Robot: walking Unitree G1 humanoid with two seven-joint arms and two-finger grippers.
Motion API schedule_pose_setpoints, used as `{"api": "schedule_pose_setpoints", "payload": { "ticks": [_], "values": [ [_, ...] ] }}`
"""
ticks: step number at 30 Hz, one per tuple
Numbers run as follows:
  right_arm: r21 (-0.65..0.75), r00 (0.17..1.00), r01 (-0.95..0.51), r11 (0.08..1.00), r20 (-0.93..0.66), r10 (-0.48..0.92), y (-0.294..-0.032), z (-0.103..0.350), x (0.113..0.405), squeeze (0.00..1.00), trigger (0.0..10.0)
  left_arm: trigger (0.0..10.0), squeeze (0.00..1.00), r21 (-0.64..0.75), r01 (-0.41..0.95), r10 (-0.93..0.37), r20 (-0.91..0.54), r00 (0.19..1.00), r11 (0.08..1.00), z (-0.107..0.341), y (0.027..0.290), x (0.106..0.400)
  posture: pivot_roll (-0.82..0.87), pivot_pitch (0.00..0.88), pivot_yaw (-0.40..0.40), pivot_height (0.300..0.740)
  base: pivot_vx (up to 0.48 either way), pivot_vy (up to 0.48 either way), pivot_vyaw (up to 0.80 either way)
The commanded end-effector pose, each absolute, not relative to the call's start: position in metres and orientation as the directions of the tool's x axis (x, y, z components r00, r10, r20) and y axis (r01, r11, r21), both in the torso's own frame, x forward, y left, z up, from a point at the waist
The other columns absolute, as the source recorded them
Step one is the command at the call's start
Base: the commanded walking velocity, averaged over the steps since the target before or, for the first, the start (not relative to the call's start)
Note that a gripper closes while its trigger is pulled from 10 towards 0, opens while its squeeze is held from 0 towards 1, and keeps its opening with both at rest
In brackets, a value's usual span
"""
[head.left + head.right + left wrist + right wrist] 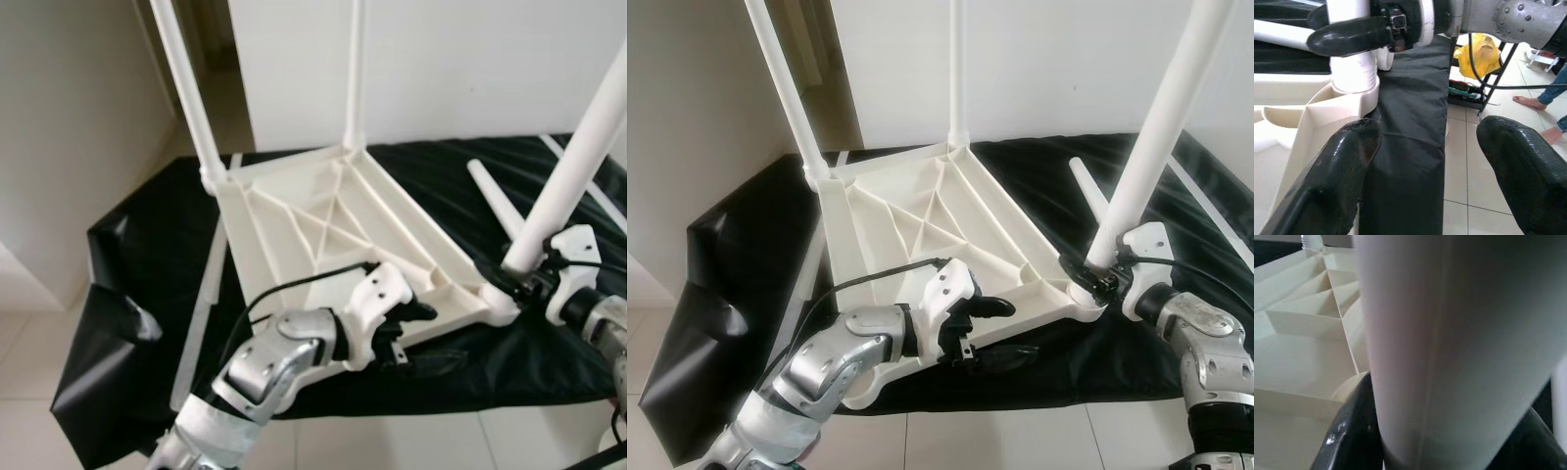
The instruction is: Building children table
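Upside-down white table top (921, 225) lying flat on a black sheet (745, 284) over a low stand, ribs facing up. Two legs (784, 83) already standing in the far corners. Third leg (1146, 137) planted in the near right corner socket (1085, 294), standing straight up. Right gripper (1097, 274) clamped around the bottom of that leg, just above the socket, black fingers (1349, 36) wrapped on both sides. In the right wrist view, leg right between the fingers, very close.

Left gripper (985, 318) down at the near edge of the table top, spread wide, holding nothing. One finger (1339, 166) touching or almost touching the rim; the other out over the sheet and the tiled floor (1464, 147).

Fourth leg (1102, 206) lying loose on the sheet, just past the right corner, near the right gripper and well apart from the left one. Long way running from near to far, thick end hidden behind the held leg.

Probably next: press the held leg into its socket, pushing down along its length. Right arm best placed for that, left arm good for steadying the rim. A person's bare feet (1528, 103) on the floor nearby.
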State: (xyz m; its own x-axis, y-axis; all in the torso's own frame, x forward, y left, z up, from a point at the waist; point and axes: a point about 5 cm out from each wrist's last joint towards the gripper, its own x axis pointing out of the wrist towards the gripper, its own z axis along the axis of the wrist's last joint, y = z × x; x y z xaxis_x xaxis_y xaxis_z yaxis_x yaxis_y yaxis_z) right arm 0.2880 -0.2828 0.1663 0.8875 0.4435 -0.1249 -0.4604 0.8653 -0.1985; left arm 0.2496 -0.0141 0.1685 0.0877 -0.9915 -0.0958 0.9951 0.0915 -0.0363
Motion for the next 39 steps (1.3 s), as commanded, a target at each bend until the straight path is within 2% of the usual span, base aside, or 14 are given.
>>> {"api": "schedule_pose_setpoints", "payload": {
  "ticks": [1, 9, 14, 15, 16, 17, 39],
  "values": [
    [-0.166, 0.871, -0.487, 0.858, -0.163, 0.463, -0.282, 0.155, 0.285, 0.0, 0.0, 10.0, 0.0, -0.007, 0.97, -0.963, -0.117, 0.241, 0.244, 0.169, -0.011, 0.264, -0.08, 0.0, 0.029, 0.74, 0.0, 0.0, 0.0],
    [-0.144, 0.876, -0.477, 0.867, -0.16, 0.456, -0.283, 0.148, 0.28, 0.0, 0.0, 10.0, 0.0, 0.006, 0.953, -0.943, -0.138, 0.302, 0.304, 0.166, -0.012, 0.272, -0.09, 0.0, 0.034, 0.74, 0.0, 0.0, 0.0],
    [-0.133, 0.878, -0.472, 0.871, -0.155, 0.452, -0.283, 0.147, 0.279, 0.0, 0.0, 10.0, 0.0, 0.0, 0.949, -0.939, -0.144, 0.311, 0.314, 0.164, -0.011, 0.274, -0.09, 0.0, 0.032, 0.74, 0.0, 0.0, 0.0],
    [-0.13, 0.88, -0.469, 0.873, -0.153, 0.45, -0.283, 0.146, 0.278, 0.0, 1.0, 10.0, 0.0, -0.001, 0.948, -0.938, -0.147, 0.314, 0.318, 0.164, -0.011, 0.275, -0.09, 0.0, 0.03, 0.74, 0.0, 0.0, 0.0],
    [-0.13, 0.88, -0.469, 0.873, -0.153, 0.45, -0.283, 0.146, 0.278, 0.0, 1.0, 10.0, 0.0, -0.001, 0.948, -0.938, -0.147, 0.314, 0.318, 0.164, -0.011, 0.275, -0.09, 0.0, 0.03, 0.74, 0.0, 0.0, 0.0],
    [-0.127, 0.887, -0.457, 0.88, -0.147, 0.439, -0.284, 0.146, 0.277, 0.0, 10.0, 10.0, 0.0, -0.002, 0.947, -0.936, -0.149, 0.318, 0.322, 0.164, -0.01, 0.276, -0.09, 0.0, 0.028, 0.74, 0.0, 0.0, 0.0],
    [-0.075, 0.906, -0.414, 0.907, -0.124, 0.404, -0.281, 0.143, 0.279, 0.0, 10.0, 10.0, 0.0, -0.002, 0.944, -0.935, -0.143, 0.326, 0.329, 0.164, -0.008, 0.277, -0.08, 0.0, 0.021, 0.74, 0.0, 0.0, 0.0]
  ]
}}
